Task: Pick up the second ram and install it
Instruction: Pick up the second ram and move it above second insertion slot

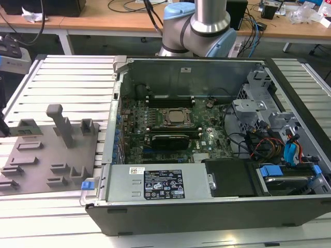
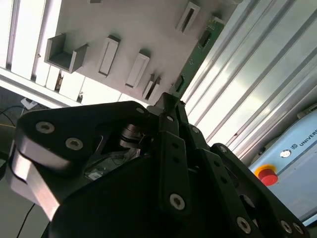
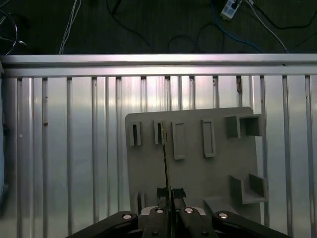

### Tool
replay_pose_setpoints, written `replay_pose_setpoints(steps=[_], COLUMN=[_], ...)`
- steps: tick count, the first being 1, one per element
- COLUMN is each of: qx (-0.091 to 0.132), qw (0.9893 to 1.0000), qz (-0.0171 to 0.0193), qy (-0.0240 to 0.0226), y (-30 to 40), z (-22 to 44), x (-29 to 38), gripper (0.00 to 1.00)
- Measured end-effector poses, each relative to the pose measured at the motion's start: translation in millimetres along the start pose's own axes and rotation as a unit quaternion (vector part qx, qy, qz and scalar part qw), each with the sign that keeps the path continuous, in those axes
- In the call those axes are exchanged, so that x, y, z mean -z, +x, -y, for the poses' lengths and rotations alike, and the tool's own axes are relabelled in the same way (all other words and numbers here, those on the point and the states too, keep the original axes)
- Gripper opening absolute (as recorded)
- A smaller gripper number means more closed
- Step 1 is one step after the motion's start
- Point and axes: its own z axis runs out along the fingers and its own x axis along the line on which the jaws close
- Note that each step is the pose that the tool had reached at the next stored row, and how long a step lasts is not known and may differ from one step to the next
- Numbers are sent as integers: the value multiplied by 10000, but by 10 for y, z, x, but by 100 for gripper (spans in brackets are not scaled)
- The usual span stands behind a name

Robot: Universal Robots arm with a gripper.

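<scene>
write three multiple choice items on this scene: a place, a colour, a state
1. In the exterior view, the grey holder plate lies: A) on that view's left of the computer case; B) inside the case; C) on that view's right of it.
2. The second ram is: A) red; B) green; C) white.
3. The hand is: A) open; B) shut on a cable; C) shut on the second ram.
Key: 1 A, it sits on the slatted table beside the case; 2 B, the second wrist view shows a green board; 3 C, both wrist views show the stick clamped in it.
</scene>
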Motion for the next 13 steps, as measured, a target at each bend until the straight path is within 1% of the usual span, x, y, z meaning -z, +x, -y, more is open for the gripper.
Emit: replay_pose_setpoints(steps=[2, 4, 6, 8, 13], qx=[0, 0, 0, 0, 0], qw=[10000, 10000, 10000, 10000, 10000], qz=[0, 0, 0, 0, 0], qy=[1, 0, 0, 0, 0], y=[-1, -1, -3, -3, -6], z=[-2, -3, -6, -7, -11], x=[39, 65, 129, 150, 248], gripper=[14, 14, 14, 14, 14])
